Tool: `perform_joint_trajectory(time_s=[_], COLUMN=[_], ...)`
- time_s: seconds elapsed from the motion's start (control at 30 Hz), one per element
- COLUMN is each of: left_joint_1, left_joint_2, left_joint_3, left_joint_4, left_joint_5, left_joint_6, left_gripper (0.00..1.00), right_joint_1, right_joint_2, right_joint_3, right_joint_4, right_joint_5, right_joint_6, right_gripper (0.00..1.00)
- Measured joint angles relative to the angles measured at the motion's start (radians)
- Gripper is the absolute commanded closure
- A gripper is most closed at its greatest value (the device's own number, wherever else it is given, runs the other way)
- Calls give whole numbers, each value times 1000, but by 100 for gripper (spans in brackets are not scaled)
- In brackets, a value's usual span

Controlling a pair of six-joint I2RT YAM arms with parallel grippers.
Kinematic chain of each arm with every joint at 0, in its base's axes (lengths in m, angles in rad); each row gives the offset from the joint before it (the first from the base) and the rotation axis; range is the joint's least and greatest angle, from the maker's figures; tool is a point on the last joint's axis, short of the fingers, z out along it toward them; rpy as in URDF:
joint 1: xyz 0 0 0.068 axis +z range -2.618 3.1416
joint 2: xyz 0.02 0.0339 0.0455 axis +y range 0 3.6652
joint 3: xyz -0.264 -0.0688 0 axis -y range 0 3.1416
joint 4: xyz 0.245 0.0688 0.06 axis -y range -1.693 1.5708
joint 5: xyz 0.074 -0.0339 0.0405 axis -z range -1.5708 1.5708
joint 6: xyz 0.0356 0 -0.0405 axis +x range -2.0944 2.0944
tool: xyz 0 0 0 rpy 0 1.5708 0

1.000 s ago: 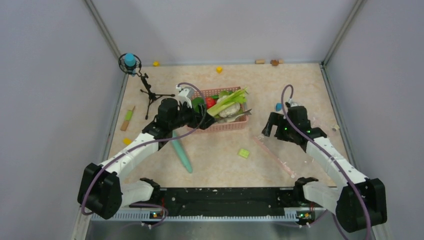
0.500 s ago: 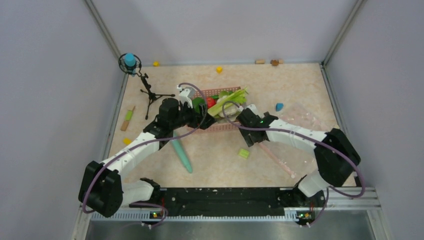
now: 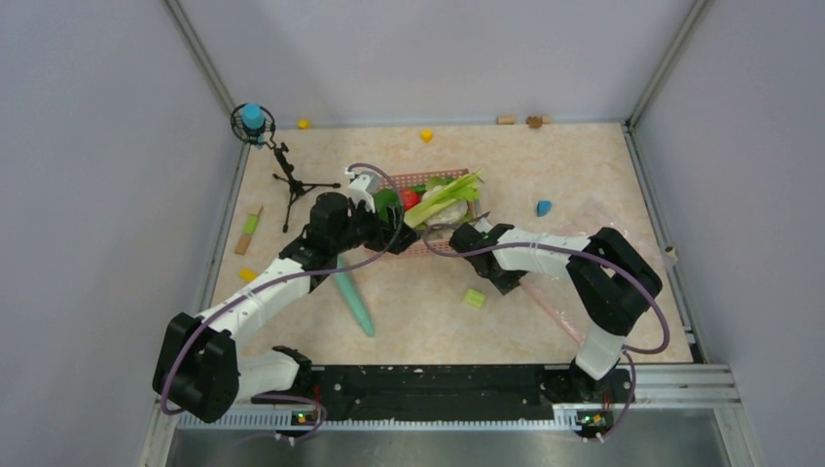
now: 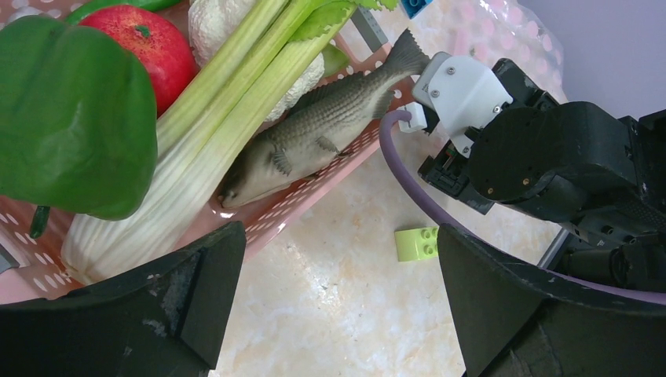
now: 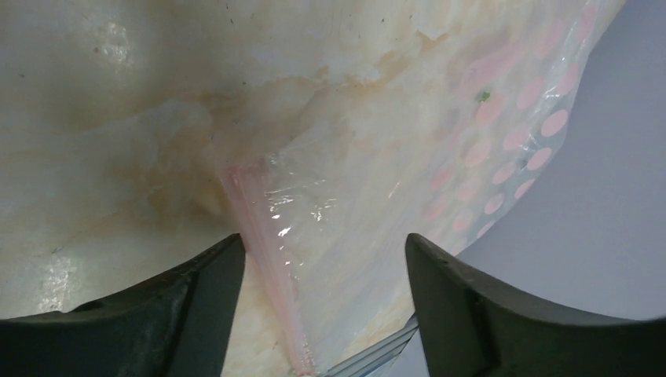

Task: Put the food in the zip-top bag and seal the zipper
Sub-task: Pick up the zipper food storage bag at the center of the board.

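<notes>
Left hand point(image 4: 339, 271) open, basket point(image 4: 310, 196) of food point(image 4: 228, 102) just ahead, right hand point(image 5: 322, 271) open, zipper point(image 5: 253, 228) of zip-top bag point(image 5: 369, 173) between its fingers point(image 5: 157, 314).

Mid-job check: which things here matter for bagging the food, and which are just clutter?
Job: pale green-white celery stalk, red tomato, white cauliflower, dark green bell pepper, all in the pink plastic basket; clear crinkly zip-top bag; its pinkish zipper strip.
Lying about: long teal stick, small yellow-green block, small blue block, black mini tripod.

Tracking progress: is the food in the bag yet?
Out: celery, tomato and cauliflower lie in the pink basket; the bag lies beside it.
</notes>
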Motion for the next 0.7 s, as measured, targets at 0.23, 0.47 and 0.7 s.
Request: perform_joint_trajectory(time_s=[0.23,0.47,0.7], left_joint_1=[0,0,0], left_joint_2=[0,0,0], left_joint_3=[0,0,0], left_joint_4=[0,-1,-1], left_joint_5=[-18,-26,-42], left_joint_6=[4,10,11], left_gripper=[3,3,3], right_joint_1=[0,-18,-54], right_joint_2=[8,8,26], right_joint_3=[-8,-36,-39], right_joint_4=[53,134,207], right_joint_5=[10,34,33], right_joint_6=[-10,-27,-41], right_gripper=[46,64,100])
